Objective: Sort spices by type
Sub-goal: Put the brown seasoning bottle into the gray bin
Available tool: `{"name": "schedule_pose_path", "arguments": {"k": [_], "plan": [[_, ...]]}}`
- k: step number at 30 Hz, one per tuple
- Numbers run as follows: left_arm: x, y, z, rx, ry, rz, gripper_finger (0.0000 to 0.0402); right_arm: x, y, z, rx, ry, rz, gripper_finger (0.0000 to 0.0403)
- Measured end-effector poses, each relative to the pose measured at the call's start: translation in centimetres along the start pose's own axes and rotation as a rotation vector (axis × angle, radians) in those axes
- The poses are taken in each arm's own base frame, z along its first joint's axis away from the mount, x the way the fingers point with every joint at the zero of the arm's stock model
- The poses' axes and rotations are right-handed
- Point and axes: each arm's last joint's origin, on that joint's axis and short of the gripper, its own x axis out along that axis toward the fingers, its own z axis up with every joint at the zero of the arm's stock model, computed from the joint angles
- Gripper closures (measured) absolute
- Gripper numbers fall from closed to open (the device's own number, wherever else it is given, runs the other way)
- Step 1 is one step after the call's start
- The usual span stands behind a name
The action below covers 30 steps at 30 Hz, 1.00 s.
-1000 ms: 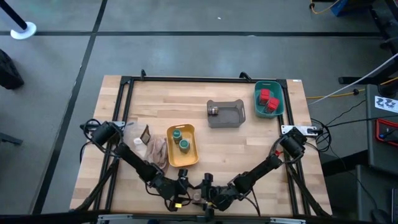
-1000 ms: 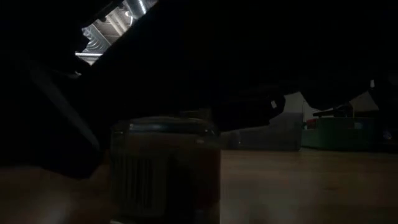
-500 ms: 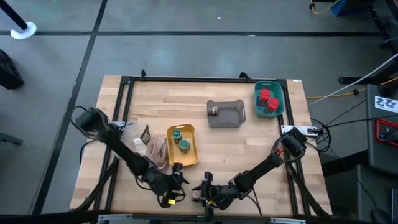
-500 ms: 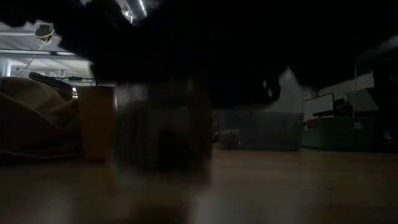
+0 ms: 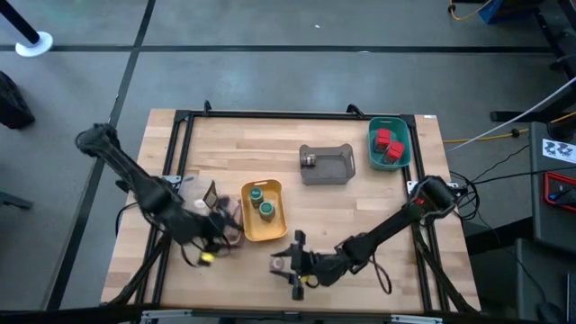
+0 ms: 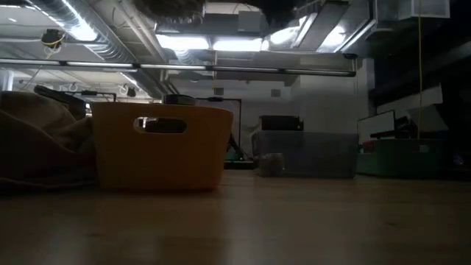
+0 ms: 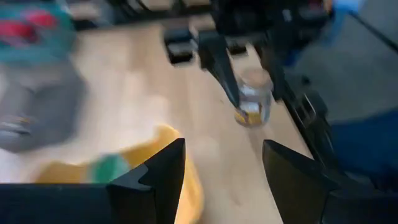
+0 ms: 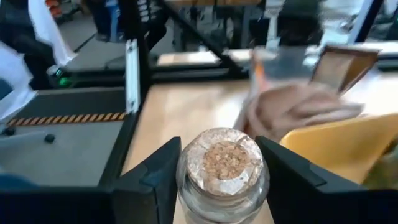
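A small glass jar with a cork lid (image 8: 224, 163) sits between the fingers of my right gripper (image 5: 286, 264), near the table's front edge; the left wrist view shows the jar (image 7: 252, 99) too. My left gripper (image 5: 223, 236) is open with nothing in it, between the beige cloth (image 5: 225, 218) and the yellow tray (image 5: 264, 225). Two green-lidded jars (image 5: 261, 202) stand in that tray. Two red blocks (image 5: 389, 144) lie in the teal tray (image 5: 400, 164). Another small jar (image 5: 309, 161) stands in the grey tray (image 5: 335, 171). A sachet (image 5: 211, 193) stands left of the yellow tray. My right gripper pinches the jar's glass body (image 8: 186, 186) just under the cork lid, one finger (image 8: 152, 183) on each of two opposite sides. The fingers reach in from the table's right side. The jar stands upright, cork up, lifted clear of the tabletop.
A clear tray (image 5: 187, 191) sits at the table's left, beside the sachet. The black frame (image 5: 270, 114) runs along the far edge and down both sides. In the low view the yellow tray (image 6: 158, 147) stands on the left and the grey tray (image 6: 313, 154) farther back.
My left gripper has drawn away from the jar, toward the table's left and far side, and now sits by the beige cloth. My right gripper has carried the jar up off the table and a little toward the far edge; the jar has gone from the low view.
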Motion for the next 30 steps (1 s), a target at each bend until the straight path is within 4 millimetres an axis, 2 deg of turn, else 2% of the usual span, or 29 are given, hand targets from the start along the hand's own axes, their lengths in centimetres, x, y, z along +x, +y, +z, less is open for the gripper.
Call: {"name": "schedule_pose_path", "arguments": {"k": [3, 6, 11, 18, 23, 26, 30], "plan": [[-3.7, 1.9, 0.6, -0.019, -0.095, 0.043, 0.0204, -0.2, -1.4, 2.1, -0.011, -0.033, -0.026, 0.0221], [-6.8, 3.8, 0.1, -0.037, -0.184, 0.069, 0.0205, -0.6, -3.0, 3.8, -0.031, -0.021, -0.063, 0.0212], [-10.0, 6.2, -2.0, -0.049, -0.295, 0.116, 0.0205, -1.9, -6.0, 6.1, -0.058, 0.051, -0.135, 0.0213], [-11.6, 8.4, -5.7, -0.092, -0.38, 0.25, 0.0206, -4.0, -11.1, 8.7, -0.092, 0.182, -0.261, 0.022], [-12.3, 9.3, -7.4, -0.132, -0.435, 0.252, 0.0206, -5.3, -15.7, 10.2, -0.067, 0.26, -0.339, 0.0207], [-11.9, 9.4, -8.6, -0.125, -0.468, 0.263, 0.0206, -5.9, -18.3, 10.7, -0.044, 0.308, -0.373, 0.0218], [-10.3, 9.3, -10.6, -0.127, -0.501, 0.293, 0.0206, -6.4, -21.5, 10.8, -0.005, 0.375, -0.402, 0.0221]]}}
